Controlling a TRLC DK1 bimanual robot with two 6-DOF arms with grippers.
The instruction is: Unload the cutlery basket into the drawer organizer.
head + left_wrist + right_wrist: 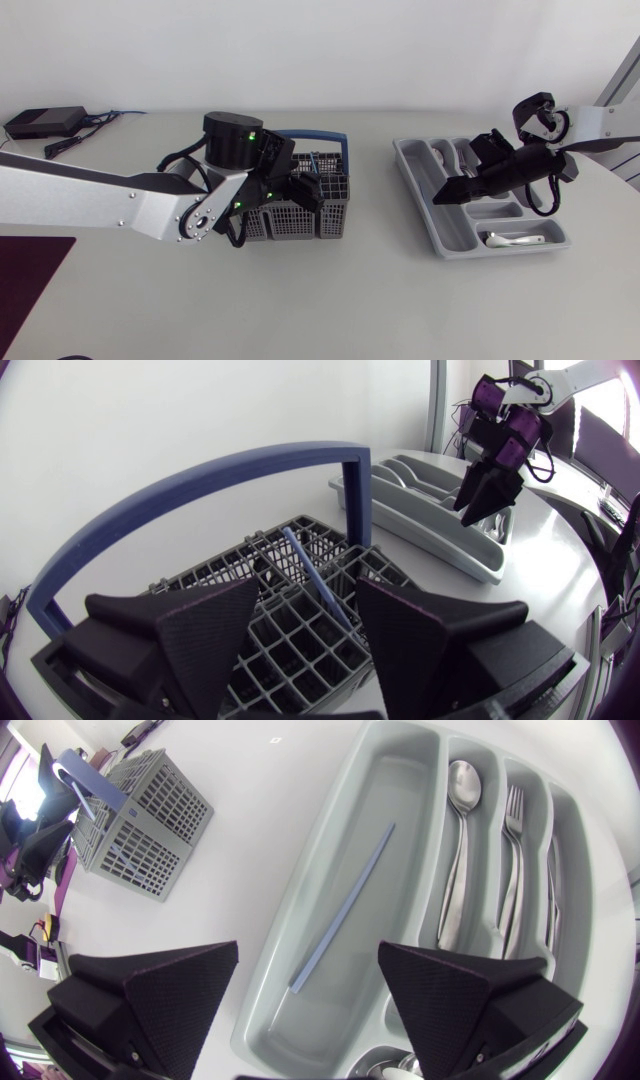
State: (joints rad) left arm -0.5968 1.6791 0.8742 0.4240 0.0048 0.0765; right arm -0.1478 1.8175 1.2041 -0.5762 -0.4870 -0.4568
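Stick [342, 910]: blue, lengthwise in long slot of organizer [400, 790].
Left fingers [205, 635]: wide apart, empty, over basket [290, 640].
Right fingers [170, 985]: wide apart, empty, over organizer.
Tabletop [380, 290]: white.

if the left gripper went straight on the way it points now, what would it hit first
Most likely the blue stick leaning in the cutlery basket, right ahead between the left gripper's open fingers, then the basket's grid; depth is unclear.

Grey basket [292, 220] (blue handle [320, 134])
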